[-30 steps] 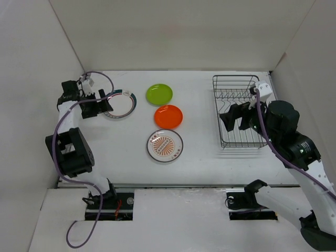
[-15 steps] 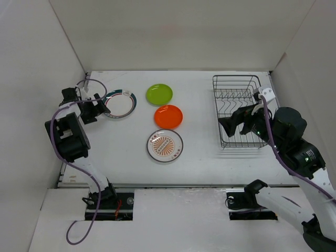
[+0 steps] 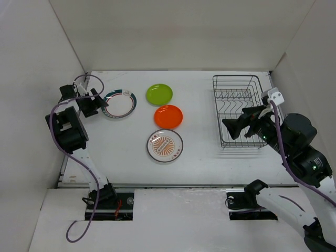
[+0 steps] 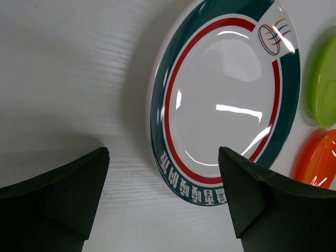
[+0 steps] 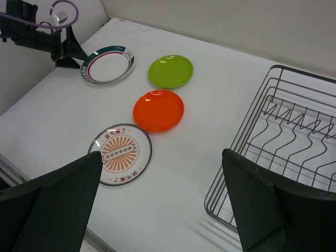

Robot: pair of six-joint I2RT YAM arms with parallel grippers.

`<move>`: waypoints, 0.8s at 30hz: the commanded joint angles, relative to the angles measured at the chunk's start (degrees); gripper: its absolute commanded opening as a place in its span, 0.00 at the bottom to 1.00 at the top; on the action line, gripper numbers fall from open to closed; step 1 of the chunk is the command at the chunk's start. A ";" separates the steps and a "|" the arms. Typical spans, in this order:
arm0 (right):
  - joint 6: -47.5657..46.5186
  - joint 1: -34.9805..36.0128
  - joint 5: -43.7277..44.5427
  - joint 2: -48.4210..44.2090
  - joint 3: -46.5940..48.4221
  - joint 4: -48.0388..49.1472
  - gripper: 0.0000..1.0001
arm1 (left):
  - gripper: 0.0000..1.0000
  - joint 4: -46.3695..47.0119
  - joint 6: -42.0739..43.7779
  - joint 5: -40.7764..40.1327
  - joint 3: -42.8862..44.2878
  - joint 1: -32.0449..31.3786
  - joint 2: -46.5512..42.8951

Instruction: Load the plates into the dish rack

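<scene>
Left claw (image 4: 161,157), jaws wide, sits low at the teal-rimmed plate (image 3: 119,104) near the worktop's (image 3: 199,152) far-left corner, contact unclear, while right claw (image 5: 161,155), equally wide, hangs above the dish rack (image 3: 239,110) by the right edge, and the lime green plate (image 3: 159,94), orange plate (image 3: 168,116) and patterned plate (image 3: 165,145) lie flat mid-worktop.

The left arm (image 3: 67,131) is folded back at the far left, and its black two-finger left gripper (image 3: 98,103) is kept low, jaws spread. The right arm (image 3: 296,144) is raised; the black two-finger right gripper (image 3: 237,122) is tilted downward, jaws wide apart.
</scene>
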 commanded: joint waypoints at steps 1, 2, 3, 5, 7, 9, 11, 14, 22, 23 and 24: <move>0.21 0.65 0.94 -0.04 0.00 2.81 1.00 | 0.81 -1.41 -0.41 0.56 0.78 -0.62 4.11; 0.21 0.65 0.94 -0.04 -0.52 2.81 1.00 | 0.81 -2.02 -0.41 0.56 2.00 -1.15 4.11; 0.21 0.65 0.94 -0.04 -0.52 2.81 1.00 | 0.80 -2.03 -0.41 0.56 2.01 -1.16 4.64; 0.21 0.65 0.94 -0.04 -1.05 3.42 1.00 | 0.79 -2.81 -0.41 0.56 2.97 -1.68 5.25; 0.74 0.65 0.94 0.57 -1.05 3.94 1.00 | 0.71 -3.43 -0.41 0.56 3.68 -1.69 5.26; 0.74 0.65 0.33 1.27 -1.05 3.95 1.00 | 0.64 -4.05 -0.41 0.56 4.29 -1.69 5.26; 0.74 0.65 0.33 1.27 -1.05 4.48 1.00 | 0.52 -5.27 0.20 0.56 4.30 -2.29 5.26; 0.74 0.65 0.33 1.80 -1.05 5.00 1.00 | 0.49 -5.98 0.91 1.17 4.30 -2.92 5.78; 0.74 0.65 0.33 1.80 -1.58 6.06 1.00 | 0.19 -6.60 0.91 1.17 4.30 -2.92 5.78; 0.74 0.65 0.33 1.80 -1.58 6.06 1.00 | 0.12 -7.12 0.91 1.17 4.82 -2.92 6.31; 0.74 0.65 0.33 1.80 -1.58 6.06 1.00 | 0.09 -7.13 0.91 1.17 4.82 -2.92 6.31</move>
